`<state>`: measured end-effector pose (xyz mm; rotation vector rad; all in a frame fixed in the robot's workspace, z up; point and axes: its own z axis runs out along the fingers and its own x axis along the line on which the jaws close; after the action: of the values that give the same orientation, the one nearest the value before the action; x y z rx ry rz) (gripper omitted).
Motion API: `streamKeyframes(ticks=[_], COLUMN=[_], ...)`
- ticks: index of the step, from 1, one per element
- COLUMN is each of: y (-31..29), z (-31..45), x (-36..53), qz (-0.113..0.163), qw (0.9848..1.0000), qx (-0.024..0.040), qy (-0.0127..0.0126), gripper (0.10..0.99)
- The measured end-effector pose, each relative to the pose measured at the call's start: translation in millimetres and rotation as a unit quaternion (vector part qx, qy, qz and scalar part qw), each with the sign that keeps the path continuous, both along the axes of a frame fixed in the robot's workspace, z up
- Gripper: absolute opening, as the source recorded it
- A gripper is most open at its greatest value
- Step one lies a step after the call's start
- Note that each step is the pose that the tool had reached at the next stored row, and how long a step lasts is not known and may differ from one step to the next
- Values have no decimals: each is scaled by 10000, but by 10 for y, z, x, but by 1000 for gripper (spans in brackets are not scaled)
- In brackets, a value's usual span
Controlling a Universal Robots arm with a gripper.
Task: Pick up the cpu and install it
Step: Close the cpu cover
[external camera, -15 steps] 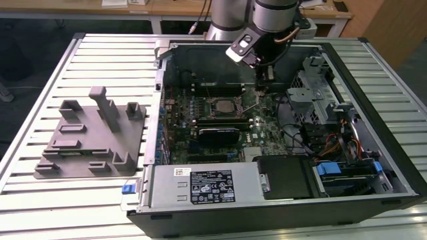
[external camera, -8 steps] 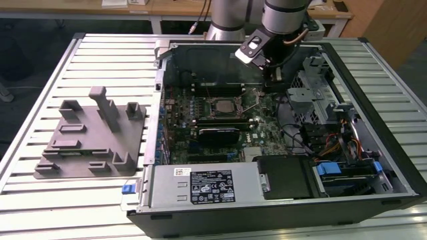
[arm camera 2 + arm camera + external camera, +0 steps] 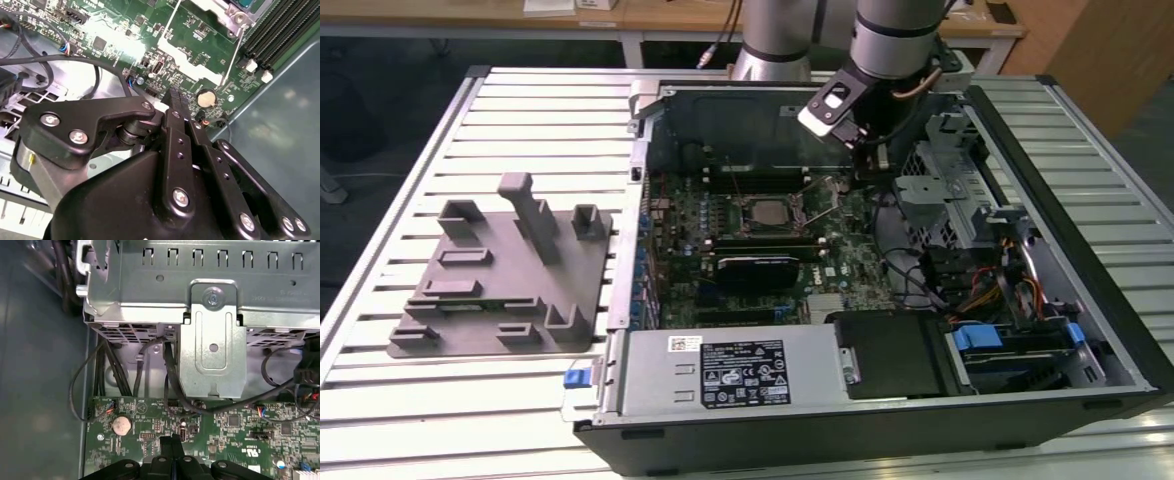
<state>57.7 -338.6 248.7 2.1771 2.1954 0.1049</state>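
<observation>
Both jaws are pressed together, empty, near the cpu [image 3: 765,211], on the exterior view's right.

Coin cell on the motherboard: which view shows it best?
First wrist view: the coin cell faces the camera, unobstructed. Second wrist view shows it at a slant. Exterior view: too small to tell.

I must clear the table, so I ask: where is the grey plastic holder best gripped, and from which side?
Probably grip the tallest upright post of the grey holder, coming straight down from above. The base lies flat on the slatted table, leaving little edge to catch, while the post stands free with flat opposite faces.
</observation>
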Motion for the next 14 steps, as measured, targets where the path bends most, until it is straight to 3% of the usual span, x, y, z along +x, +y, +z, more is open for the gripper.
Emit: streamKeyframes(ticks=[6,14], y=[0,0], z=[-97,-119], x=[7,1], qz=[0,0], qw=[10000,10000], qx=[0,8], qy=[4,5], gripper=[106,106])
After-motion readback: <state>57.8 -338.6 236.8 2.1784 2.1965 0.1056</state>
